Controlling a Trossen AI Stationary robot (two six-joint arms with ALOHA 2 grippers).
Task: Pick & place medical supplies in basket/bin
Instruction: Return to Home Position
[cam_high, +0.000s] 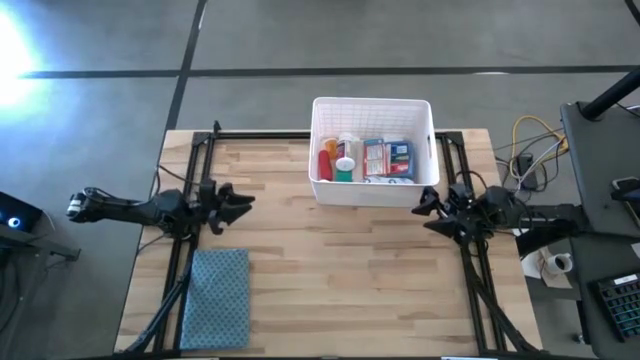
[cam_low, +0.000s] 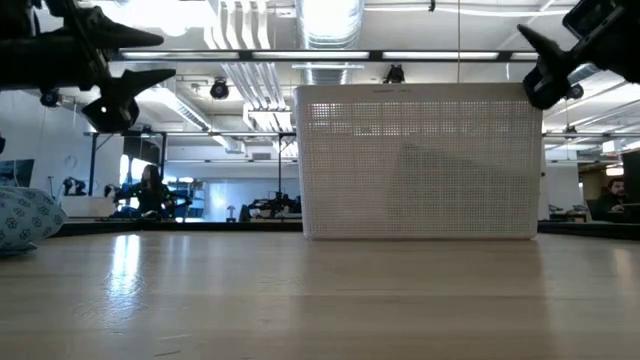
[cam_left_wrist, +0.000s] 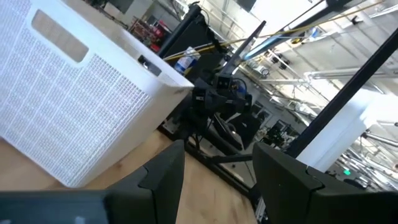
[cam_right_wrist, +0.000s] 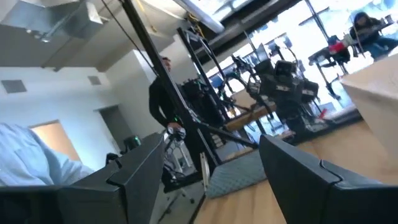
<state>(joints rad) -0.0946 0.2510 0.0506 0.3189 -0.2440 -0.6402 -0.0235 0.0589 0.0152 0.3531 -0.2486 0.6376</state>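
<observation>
The white bin (cam_high: 372, 152) stands at the table's far middle, its perforated wall (cam_low: 418, 160) right of centre in the low view. Inside lie the medical supplies (cam_high: 365, 159): a red tube, white bottles, an orange vial and blue and red-white packets. My left gripper (cam_high: 243, 204) hovers open at the table's left side, level, pointing toward the bin (cam_left_wrist: 81, 93). My right gripper (cam_high: 428, 210) hovers open at the table's right side, just near of the bin's right corner. Nothing sits between either pair of fingers.
A blue-grey folded cloth (cam_high: 216, 297) lies at the near left of the table, and shows in the right wrist view (cam_right_wrist: 239, 171) and at the low view's left edge (cam_low: 25, 222). Black frame rails (cam_high: 200, 170) run along both sides. Cables and desks stand beyond the right edge.
</observation>
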